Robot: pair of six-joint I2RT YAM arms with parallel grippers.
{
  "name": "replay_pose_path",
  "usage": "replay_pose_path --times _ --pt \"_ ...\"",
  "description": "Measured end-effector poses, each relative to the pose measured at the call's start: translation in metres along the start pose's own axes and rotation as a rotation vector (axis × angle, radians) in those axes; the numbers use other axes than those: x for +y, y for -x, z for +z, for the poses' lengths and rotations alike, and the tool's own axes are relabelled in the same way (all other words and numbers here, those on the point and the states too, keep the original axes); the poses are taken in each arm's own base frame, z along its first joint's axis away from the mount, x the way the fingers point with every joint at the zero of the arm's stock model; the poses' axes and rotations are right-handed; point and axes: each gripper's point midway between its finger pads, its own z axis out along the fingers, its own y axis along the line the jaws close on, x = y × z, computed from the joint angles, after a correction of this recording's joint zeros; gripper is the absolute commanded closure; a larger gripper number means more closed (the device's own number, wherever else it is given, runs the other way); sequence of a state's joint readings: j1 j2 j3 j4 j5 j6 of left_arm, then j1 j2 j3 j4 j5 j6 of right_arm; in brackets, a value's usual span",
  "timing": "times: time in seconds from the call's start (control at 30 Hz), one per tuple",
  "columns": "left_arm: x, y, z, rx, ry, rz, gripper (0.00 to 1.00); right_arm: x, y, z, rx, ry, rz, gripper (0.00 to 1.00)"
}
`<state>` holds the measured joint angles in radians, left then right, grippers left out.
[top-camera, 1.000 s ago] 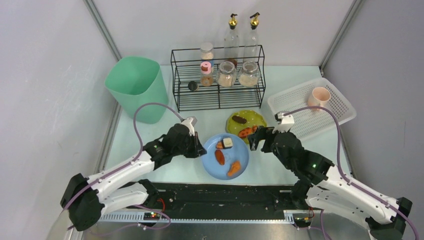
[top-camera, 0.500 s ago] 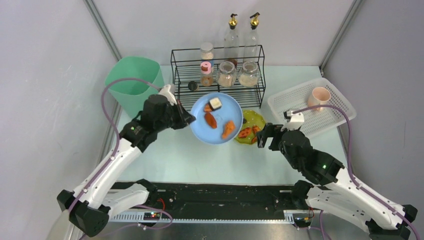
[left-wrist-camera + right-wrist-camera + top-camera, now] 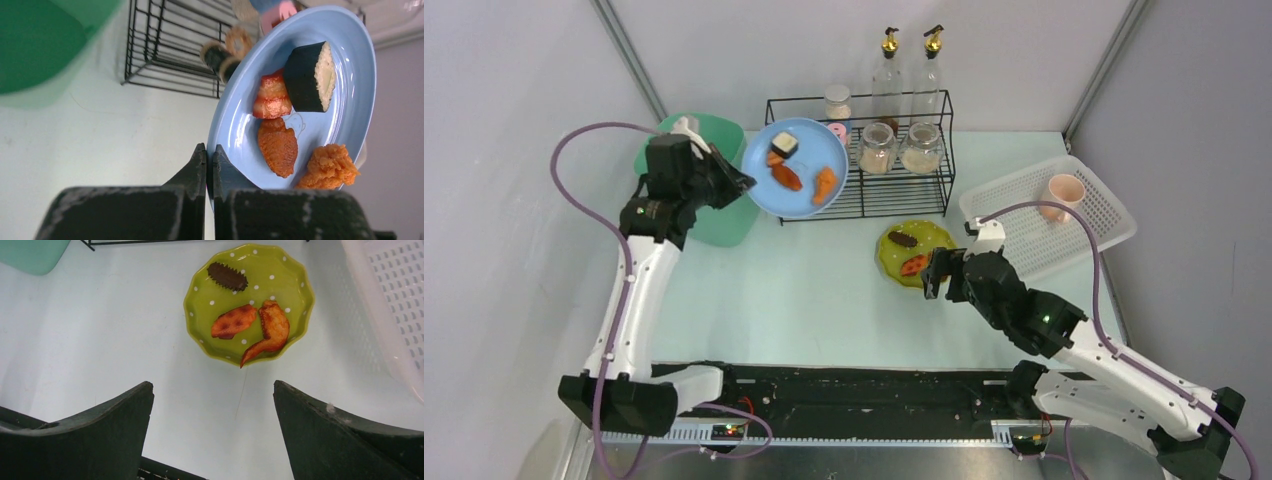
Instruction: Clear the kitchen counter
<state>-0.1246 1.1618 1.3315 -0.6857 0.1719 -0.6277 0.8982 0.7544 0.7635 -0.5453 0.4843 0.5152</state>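
The left jaws are clamped tight on the rim of a blue plate (image 3: 240, 125), the two fingers (image 3: 197, 170) pressed almost together with only the plate's edge between them. The plate (image 3: 796, 168) hangs in the air ahead of these jaws, tilted. It carries a dark-wrapped rice roll (image 3: 310, 75) at the end farthest from the jaws, a glossy red-orange piece (image 3: 272, 97) beside the roll, a ribbed orange piece (image 3: 278, 146) nearer the jaws, and a crumbly orange lump (image 3: 327, 166) to its right. A green bin (image 3: 729, 222) sits just below and left of these jaws. A black wire rack (image 3: 894, 195) holding jars stands beyond the plate.

The right jaws stand wide apart and hold nothing. They hover well above the bench, with a green dotted dish (image 3: 295, 295) just ahead of them, lined up with the gap between the fingers (image 3: 100, 430). The dish holds a dark brown piece (image 3: 227, 276), a flat orange piece (image 3: 233, 321) and an orange wing (image 3: 270, 332). A white slatted basket (image 3: 1064, 240) with a pink cup (image 3: 1062, 193) in it lies ahead and to the right of these jaws.

The pale bench (image 3: 804, 300) spreads beneath both pairs of jaws, well below them.
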Motion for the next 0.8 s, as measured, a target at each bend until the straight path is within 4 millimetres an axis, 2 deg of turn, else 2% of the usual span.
replay_pose_path --times 0.17,0.33,0.67,0.8 --pt "0.016 0.046 -0.003 -0.068 0.036 -0.063 1.00 0.008 -0.005 0.005 0.026 0.026 -0.004 0.08" --pt "0.044 0.089 -0.007 -0.154 0.103 -0.141 1.00 0.014 -0.008 0.007 0.044 0.047 -0.007 0.08" --pt "0.103 0.135 -0.022 -0.291 0.269 -0.247 1.00 0.021 -0.010 0.007 0.054 0.080 -0.005 0.08" --pt "0.122 0.146 -0.031 -0.343 0.335 -0.267 1.00 0.023 -0.012 0.008 0.063 0.086 -0.009 0.08"
